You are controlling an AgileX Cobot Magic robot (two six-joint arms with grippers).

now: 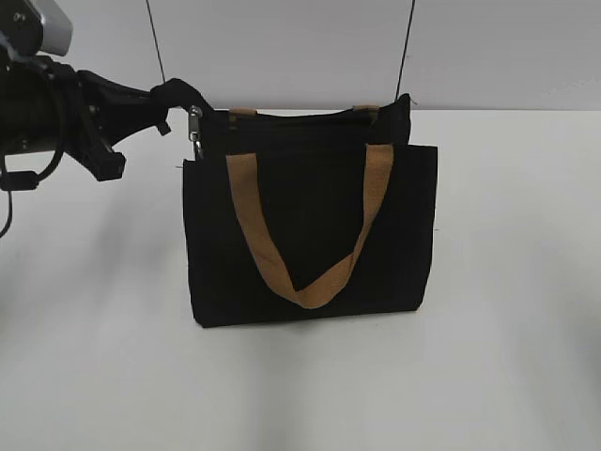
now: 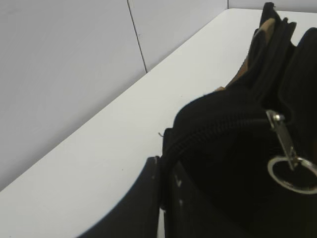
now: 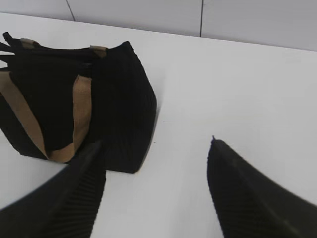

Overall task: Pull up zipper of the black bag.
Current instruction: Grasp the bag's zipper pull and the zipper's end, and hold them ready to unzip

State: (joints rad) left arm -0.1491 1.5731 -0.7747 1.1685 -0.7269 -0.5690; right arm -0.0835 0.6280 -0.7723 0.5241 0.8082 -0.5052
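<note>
The left claw (image 1: pixel 169 105) is positioned at the upper left corner of the black bag (image 1: pixel 310 235), and a fold of black fabric at the end of the zipper (image 2: pixel 218 130) is seen clamped between its fingers in the left wrist view; the claw is therefore judged to be clenched on the bag's end tab, not on the pull. The silver pull tab (image 1: pixel 195 127) is seen hanging free just beside that grip, with its ring dangling in the left wrist view. The bag is stood upright near the middle of the table (image 1: pixel 507 357), toward the far edge, with a tan strap (image 1: pixel 310 282) draped over its front. Several faults are to be anticipated: the fabric may slip from the left claw if the pull is dragged hard; the light, unsupported bag may be tipped or slid along the table; the small dangling tab may be missed or pinched only partly. The right claw (image 3: pixel 156 191) is moving, mostly open, above the table, well apart from the bag's right end, and nothing is touched by it.
</note>
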